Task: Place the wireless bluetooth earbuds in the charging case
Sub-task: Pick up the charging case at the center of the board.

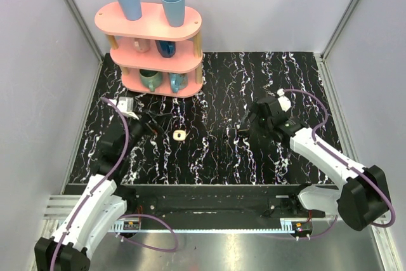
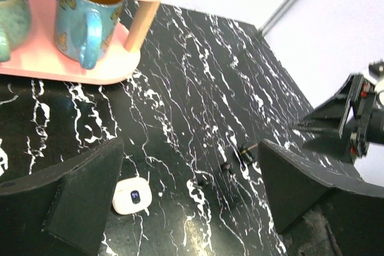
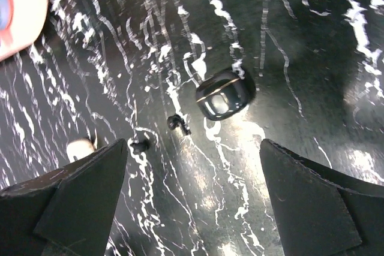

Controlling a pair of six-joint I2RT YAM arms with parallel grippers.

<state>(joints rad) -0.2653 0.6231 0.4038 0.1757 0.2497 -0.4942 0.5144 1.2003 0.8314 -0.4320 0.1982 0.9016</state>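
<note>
The charging case, black and glossy, lies near the middle of the worktop, a little toward its right edge. It looks shut, so nothing inside shows. Its long axis runs roughly left to right, with a thin gold line along one side. The earbuds show as two tiny dark pieces just left of it, too small to tell which way they point. Further left lies a cream-white rounded piece with a dark window, partly hidden by a finger in the right wrist view. The pink shelf in the far left corner holds cups and mugs, their contents unseen. Left claw and right claw both gape wide, gripping nothing
</note>
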